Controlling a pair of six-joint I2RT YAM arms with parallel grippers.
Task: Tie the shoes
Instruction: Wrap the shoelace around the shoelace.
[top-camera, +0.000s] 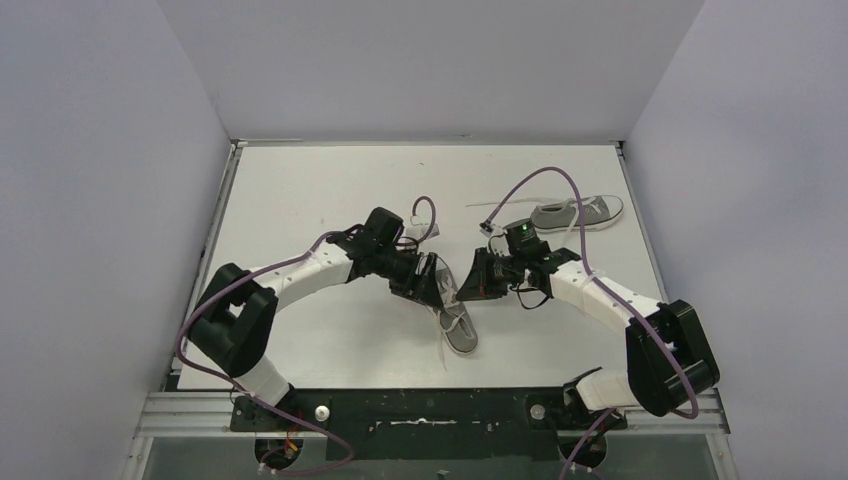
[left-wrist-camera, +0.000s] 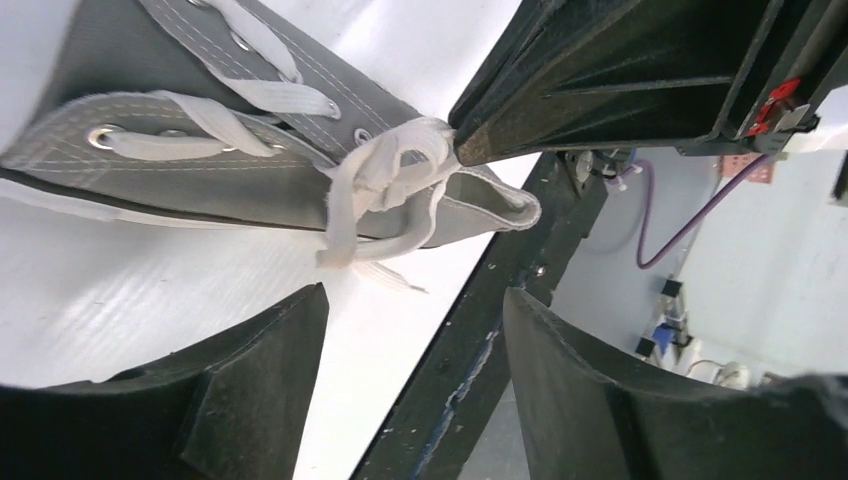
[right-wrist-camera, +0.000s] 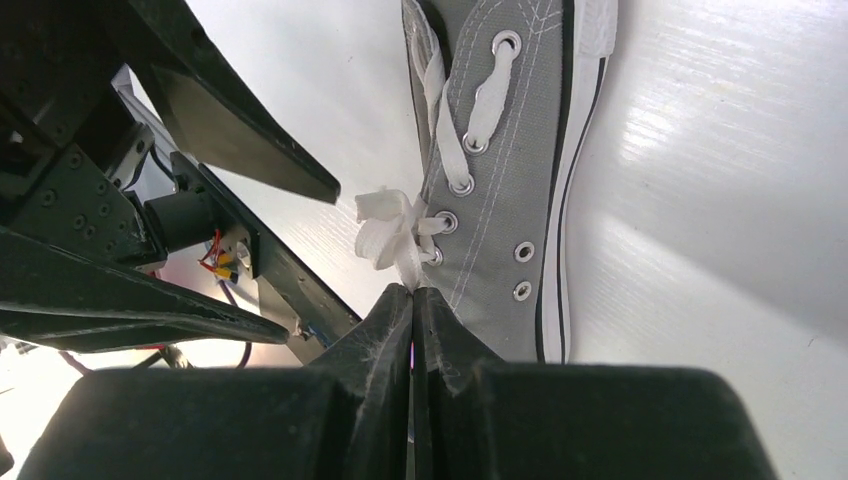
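Observation:
A grey canvas shoe (top-camera: 462, 330) lies near the table's front middle, its white laces gathered in a knot (left-wrist-camera: 390, 175) at the top eyelets. My right gripper (right-wrist-camera: 412, 290) is shut on a white lace strand just below that knot (right-wrist-camera: 390, 225), beside the shoe's side (right-wrist-camera: 500, 200). My left gripper (left-wrist-camera: 415, 293) stands open a short way from the knot, with nothing between its fingers (left-wrist-camera: 270, 370). In the top view both grippers, left (top-camera: 437, 283) and right (top-camera: 468, 283), meet tip to tip over this shoe. The other shoe (top-camera: 580, 212) lies at the back right with loose laces.
The white table (top-camera: 330, 200) is walled on three sides. A black rail (top-camera: 430, 410) runs along its front edge, close below the near shoe. Purple cables (top-camera: 545, 180) loop above both wrists.

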